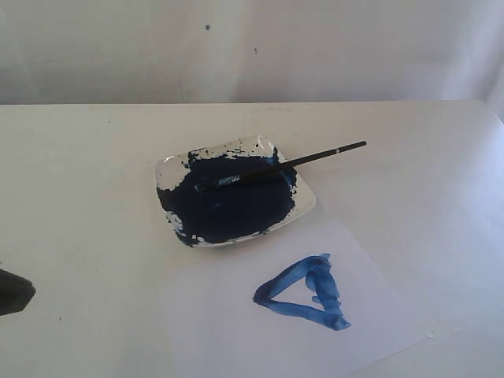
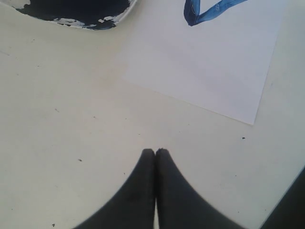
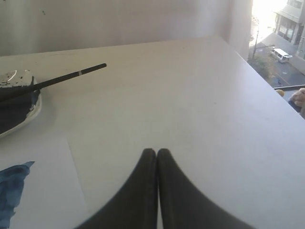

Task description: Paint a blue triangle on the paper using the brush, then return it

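A blue triangle (image 1: pixel 305 291) of thick brushstrokes lies on the white paper (image 1: pixel 236 323) at the front of the table; a corner of it shows in the left wrist view (image 2: pixel 205 12) and the right wrist view (image 3: pixel 12 186). The black-handled brush (image 1: pixel 291 163) rests across the paint dish (image 1: pixel 303 206), bristles in the navy pool, handle sticking out past the rim (image 3: pixel 66 76). My left gripper (image 2: pixel 155 151) is shut and empty above bare table, apart from the paper (image 2: pixel 209 67). My right gripper (image 3: pixel 156 151) is shut and empty, beside the paper (image 3: pixel 43 191).
The white dish holds a dark navy paint pool (image 1: pixel 228 201). A dark part of the left arm (image 1: pixel 14 291) shows at the left edge of the exterior view. The table's edge (image 3: pixel 267 81) runs close on the right, with a window view beyond.
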Robot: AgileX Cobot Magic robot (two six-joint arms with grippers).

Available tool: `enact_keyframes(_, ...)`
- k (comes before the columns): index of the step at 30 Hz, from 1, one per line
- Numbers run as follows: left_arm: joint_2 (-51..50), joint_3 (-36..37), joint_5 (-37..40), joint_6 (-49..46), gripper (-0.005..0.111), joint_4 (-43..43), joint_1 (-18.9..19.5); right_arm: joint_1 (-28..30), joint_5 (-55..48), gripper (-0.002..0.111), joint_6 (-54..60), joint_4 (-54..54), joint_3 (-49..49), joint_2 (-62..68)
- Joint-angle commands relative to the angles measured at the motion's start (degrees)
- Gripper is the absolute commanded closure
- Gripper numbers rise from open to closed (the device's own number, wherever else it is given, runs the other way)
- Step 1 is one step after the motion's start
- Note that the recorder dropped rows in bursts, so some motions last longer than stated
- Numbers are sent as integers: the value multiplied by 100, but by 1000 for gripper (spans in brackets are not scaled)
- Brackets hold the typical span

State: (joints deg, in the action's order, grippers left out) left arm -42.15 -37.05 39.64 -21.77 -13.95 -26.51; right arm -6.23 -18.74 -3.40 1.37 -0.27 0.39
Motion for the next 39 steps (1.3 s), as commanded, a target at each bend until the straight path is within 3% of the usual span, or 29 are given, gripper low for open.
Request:
enact_keyframes(1, 44, 36, 47, 1, 107, -61, 11, -134, 77, 108, -6, 27, 27, -39)
enact_keyframes(35, 122, 36, 47, 1, 107, 7, 23, -134, 67, 108, -6, 27, 27, -39)
enact_keyframes(39, 604, 36, 98, 1, 107, -5, 483, -134, 67, 108, -6, 27, 27, -39)
